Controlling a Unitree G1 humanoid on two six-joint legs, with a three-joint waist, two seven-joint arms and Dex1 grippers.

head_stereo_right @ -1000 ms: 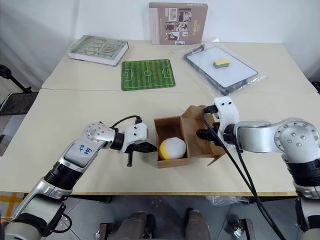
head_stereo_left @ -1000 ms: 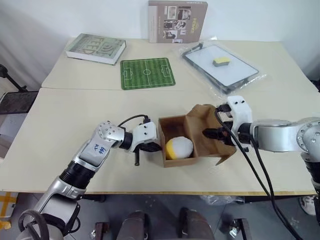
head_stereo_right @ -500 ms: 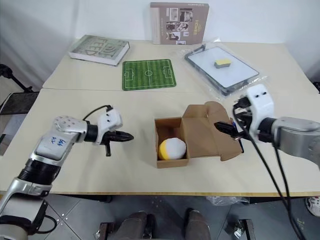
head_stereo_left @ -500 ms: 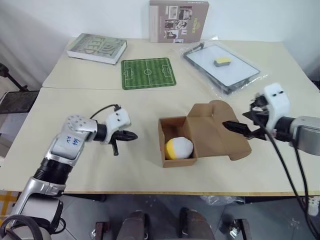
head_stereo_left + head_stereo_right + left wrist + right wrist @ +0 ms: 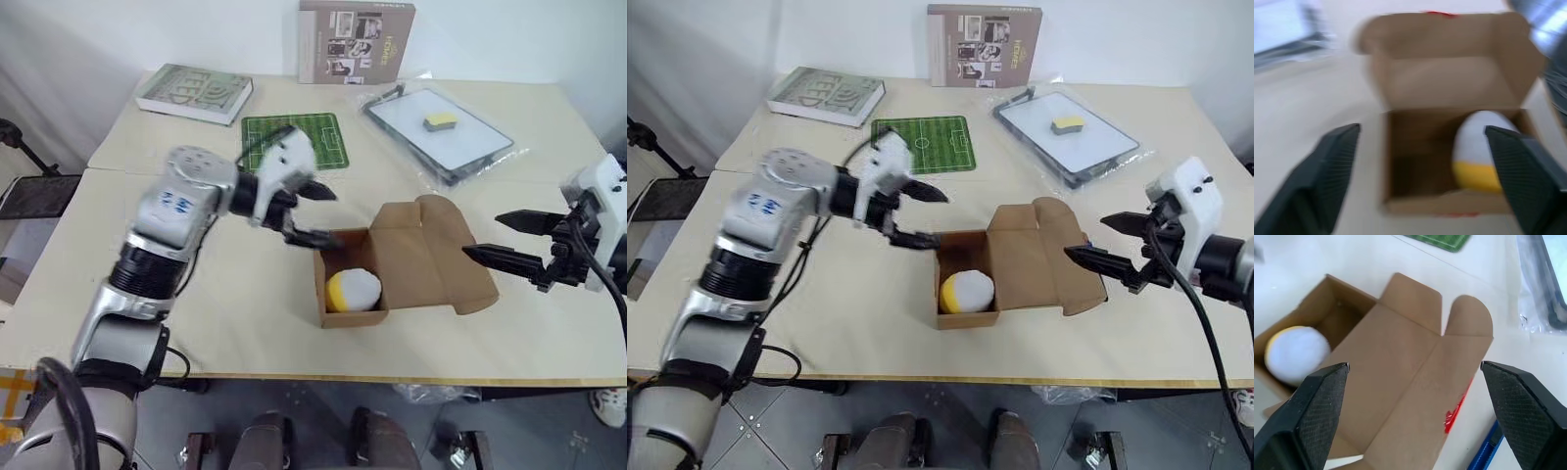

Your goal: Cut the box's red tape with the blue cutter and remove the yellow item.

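The brown box (image 5: 346, 257) stands open on the table, its lid flap (image 5: 431, 257) spread to the right. In it lies the yellow item (image 5: 353, 290), white on top. A strip of red tape (image 5: 1456, 410) clings to the flap's edge, and the blue cutter (image 5: 1485, 453) lies on the table just beyond that edge. My left gripper (image 5: 316, 214) hovers open and empty over the box's far left corner. Off the flap's right edge, my right gripper (image 5: 483, 235) stands open and empty, clear of the cardboard.
A book (image 5: 196, 92) lies at the far left, a green football-field mat (image 5: 292, 142) behind the box, and a grey printed carton (image 5: 356, 41) upright at the back. A bagged whiteboard (image 5: 438, 132) with a yellow sponge (image 5: 438, 120) lies at the far right.
My left gripper rose, swung right to the box's far corner, and went from shut to open. The right gripper let go of the flap and drew back right, opening wider.
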